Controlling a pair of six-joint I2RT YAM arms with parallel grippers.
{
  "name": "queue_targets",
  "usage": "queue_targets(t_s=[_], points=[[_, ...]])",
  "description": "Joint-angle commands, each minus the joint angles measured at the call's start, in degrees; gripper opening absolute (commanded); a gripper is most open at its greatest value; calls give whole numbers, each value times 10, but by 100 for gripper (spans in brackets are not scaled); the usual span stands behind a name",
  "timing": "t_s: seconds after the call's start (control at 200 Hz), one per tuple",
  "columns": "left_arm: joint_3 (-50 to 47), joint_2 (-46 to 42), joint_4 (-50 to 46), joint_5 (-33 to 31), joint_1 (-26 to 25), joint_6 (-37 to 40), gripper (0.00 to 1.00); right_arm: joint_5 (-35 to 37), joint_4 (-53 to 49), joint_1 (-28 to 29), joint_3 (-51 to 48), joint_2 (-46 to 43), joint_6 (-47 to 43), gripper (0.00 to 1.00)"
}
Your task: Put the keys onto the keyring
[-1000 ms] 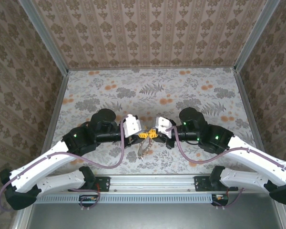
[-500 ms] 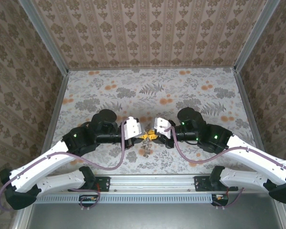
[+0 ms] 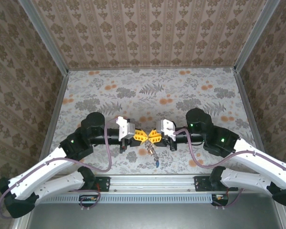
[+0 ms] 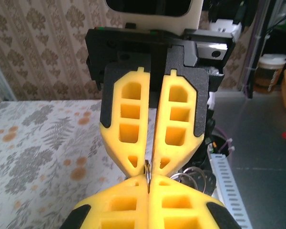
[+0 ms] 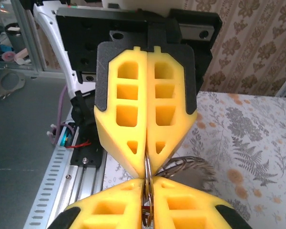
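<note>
left claw [image 3: 139,136] and right claw [image 3: 153,136] meet tip-to-tip at frame centre, the left pinched on the keyring [image 3: 147,141], the right part open around it, edge-on along their seams; keys [image 3: 151,150] sit just below it in frame, blue tag [image 3: 156,163] lowest, equally near both arms.

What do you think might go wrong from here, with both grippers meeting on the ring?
1. The left gripper pinches the thin keyring at its very fingertips and the right gripper is still part open around it, so a small pull apart may let it slip or twist.
2. The tips nearly touch, so a push inward may jam them together.
3. The blue key sits low beneath them. It hangs from the ring with the other keys, so it may come loose.
</note>
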Motion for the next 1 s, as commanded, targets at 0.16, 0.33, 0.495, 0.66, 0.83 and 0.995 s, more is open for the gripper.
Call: queue_targets(t_s=[0.16, 0.33, 0.495, 0.66, 0.83, 0.995], points=[[-14, -1, 196, 48, 7, -63, 0, -58, 26, 6, -16, 0, 5, 16], [-30, 11, 252, 56, 11, -88, 0, -47, 32, 6, -18, 0, 5, 5], [4, 19, 135, 6, 8, -40, 0, -4, 17, 5, -10, -2, 6, 0], [115, 57, -151, -148, -26, 72, 18, 47, 7, 5, -10, -3, 3, 0], [157, 89, -247, -225, -58, 108, 31, 85, -1, 5, -5, 13, -1, 0], [143, 93, -228, -227, -59, 107, 29, 71, 3, 5, -1, 18, -1, 0]])
